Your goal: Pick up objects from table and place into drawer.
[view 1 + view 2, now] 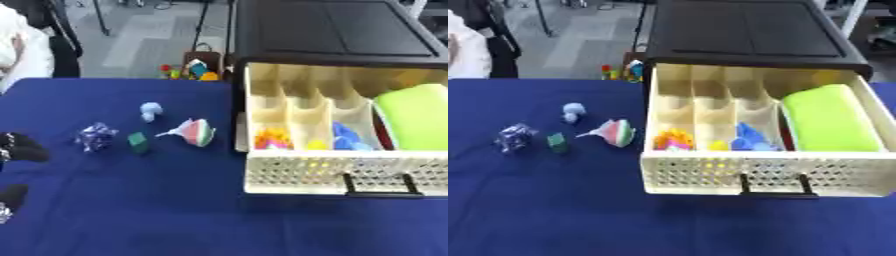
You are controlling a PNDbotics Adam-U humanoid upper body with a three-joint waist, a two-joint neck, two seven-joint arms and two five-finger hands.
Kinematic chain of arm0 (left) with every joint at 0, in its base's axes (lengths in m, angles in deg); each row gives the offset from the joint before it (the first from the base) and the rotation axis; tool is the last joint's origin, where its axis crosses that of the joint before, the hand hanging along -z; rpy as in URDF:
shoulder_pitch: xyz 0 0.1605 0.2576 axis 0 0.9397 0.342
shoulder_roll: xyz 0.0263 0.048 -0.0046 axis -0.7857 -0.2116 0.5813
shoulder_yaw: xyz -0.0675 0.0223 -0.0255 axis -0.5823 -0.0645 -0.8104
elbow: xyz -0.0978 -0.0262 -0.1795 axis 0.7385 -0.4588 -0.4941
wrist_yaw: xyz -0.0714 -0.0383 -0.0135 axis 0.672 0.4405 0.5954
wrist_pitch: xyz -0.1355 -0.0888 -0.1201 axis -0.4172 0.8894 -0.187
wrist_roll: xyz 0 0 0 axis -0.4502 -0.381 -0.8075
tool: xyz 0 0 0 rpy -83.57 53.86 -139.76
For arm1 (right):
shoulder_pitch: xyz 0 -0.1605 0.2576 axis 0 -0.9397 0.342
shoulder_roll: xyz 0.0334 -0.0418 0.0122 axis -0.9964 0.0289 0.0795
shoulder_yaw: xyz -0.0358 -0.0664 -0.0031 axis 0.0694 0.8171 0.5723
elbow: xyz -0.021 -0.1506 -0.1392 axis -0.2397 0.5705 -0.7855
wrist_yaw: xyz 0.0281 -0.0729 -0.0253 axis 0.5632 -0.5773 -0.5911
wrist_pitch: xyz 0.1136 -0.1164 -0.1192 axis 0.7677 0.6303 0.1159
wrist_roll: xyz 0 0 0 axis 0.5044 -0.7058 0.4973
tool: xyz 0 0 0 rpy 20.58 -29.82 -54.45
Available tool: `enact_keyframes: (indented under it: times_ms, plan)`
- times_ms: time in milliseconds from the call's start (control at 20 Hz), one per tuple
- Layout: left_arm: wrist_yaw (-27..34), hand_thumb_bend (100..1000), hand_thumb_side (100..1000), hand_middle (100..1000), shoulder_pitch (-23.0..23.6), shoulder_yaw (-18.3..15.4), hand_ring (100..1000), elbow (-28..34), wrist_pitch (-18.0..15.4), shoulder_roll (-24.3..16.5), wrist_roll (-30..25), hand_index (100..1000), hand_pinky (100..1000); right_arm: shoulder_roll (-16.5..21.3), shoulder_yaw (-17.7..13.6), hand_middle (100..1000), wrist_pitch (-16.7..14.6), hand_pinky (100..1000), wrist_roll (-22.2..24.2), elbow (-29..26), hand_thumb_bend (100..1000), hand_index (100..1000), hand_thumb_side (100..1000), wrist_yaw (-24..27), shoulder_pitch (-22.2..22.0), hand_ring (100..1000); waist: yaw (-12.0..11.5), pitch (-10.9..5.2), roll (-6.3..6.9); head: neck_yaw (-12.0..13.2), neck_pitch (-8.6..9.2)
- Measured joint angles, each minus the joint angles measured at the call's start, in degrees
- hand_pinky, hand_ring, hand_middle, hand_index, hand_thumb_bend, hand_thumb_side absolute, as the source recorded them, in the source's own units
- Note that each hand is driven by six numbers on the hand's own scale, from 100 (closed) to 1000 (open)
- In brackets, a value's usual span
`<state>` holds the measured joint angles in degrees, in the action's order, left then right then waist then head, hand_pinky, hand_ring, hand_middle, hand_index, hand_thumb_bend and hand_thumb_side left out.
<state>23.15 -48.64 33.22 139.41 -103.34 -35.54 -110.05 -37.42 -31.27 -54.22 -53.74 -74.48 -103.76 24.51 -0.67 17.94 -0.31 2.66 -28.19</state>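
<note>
Four small objects sit in a loose cluster left of the open drawer [763, 172], all untouched: a pale blue lump [150, 111], a crinkly blue-white piece [94, 137], a green block [137, 141] and a pink-green cone-ish toy [194, 132] nearest the drawer, so we'd take that one first. Drawer is pulled fully out, dividers exposed, for a straight drop-in. Our left hand [21, 148] shows only as dark shapes cut off at the left edge (left eye view only); we can't tell finger state. Right hand isn't visible. Contents of the front compartments are probably small toys, too blurred to name; a green pad [829, 119] fills the right bay.
</note>
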Motion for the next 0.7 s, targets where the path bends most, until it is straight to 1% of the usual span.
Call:
enact_keyframes:
  times_ms: [50, 150, 250, 300, 400, 450, 550, 600, 700]
  plan:
    - [-0.01, 100, 891, 792, 0.21, -0.06, 732, 0.00, -0.03, -0.13, 0.03, 928, 449, 0.00, 0.00, 549, 0.03, 637, -0.03, 0.00, 100, 761, 1000, -0.01, 0.00, 694, 0.01, 0.00, 0.13, 0.37, -0.04]
    - [0.21, 100, 905, 799, 0.89, -0.36, 740, 0.00, -0.20, -1.13, 0.20, 957, 422, 0.00, 0.00, 549, 0.04, 638, -0.04, 0.00, 100, 761, 1000, -0.02, -0.02, 693, 0.05, 0.00, 0.42, 1.00, -0.42]
    - [1.06, 100, 906, 807, 2.17, -0.88, 758, 0.00, -0.35, -2.54, 0.35, 965, 448, 0.00, 0.01, 549, 0.05, 638, -0.05, 0.00, 100, 761, 1000, -0.02, -0.04, 693, 0.18, -0.02, 0.58, 1.33, -0.48]
    - [1.67, 100, 915, 796, 2.91, -1.30, 759, 0.00, -0.40, -3.39, 0.40, 965, 450, 0.00, 0.01, 549, 0.05, 639, -0.05, 0.00, 100, 761, 1000, -0.02, -0.05, 694, 0.23, -0.03, 0.60, 1.41, -0.50]
    - [3.09, 100, 943, 780, 4.48, -1.81, 744, 0.00, -0.16, -5.40, 0.71, 968, 413, 0.01, 0.02, 549, 0.06, 640, -0.06, 0.00, 100, 761, 1000, -0.03, -0.05, 693, 0.27, -0.10, 0.61, 1.52, -0.58]
    - [3.84, 100, 938, 765, 5.32, -1.82, 734, 0.00, 0.18, -6.39, 1.06, 966, 378, 0.02, 0.02, 549, 0.06, 640, -0.06, 0.00, 100, 761, 1000, -0.03, -0.05, 693, 0.29, -0.11, 0.65, 1.60, -0.72]
    - [5.45, 100, 901, 771, 7.38, -1.83, 755, -0.05, 1.14, -8.56, 2.03, 982, 388, 0.12, 0.04, 548, 0.06, 641, -0.06, 0.00, 100, 760, 1000, -0.03, -0.08, 693, 0.30, -0.14, 0.82, 1.68, -0.96]
    - [6.24, 100, 862, 766, 8.09, -1.83, 760, -0.39, 1.77, -9.70, 2.65, 988, 374, 0.15, 0.05, 548, 0.06, 641, -0.06, 0.00, 100, 760, 1000, -0.03, -0.09, 693, 0.33, -0.23, 0.91, 1.71, -0.99]
    - [7.85, 100, 838, 768, 8.85, -1.65, 767, -1.73, 3.22, -12.21, 4.11, 989, 369, 0.36, 0.10, 548, 0.06, 640, -0.06, 0.00, 100, 759, 1000, -0.03, -0.12, 692, 0.53, -0.31, 0.96, 1.84, -1.01]
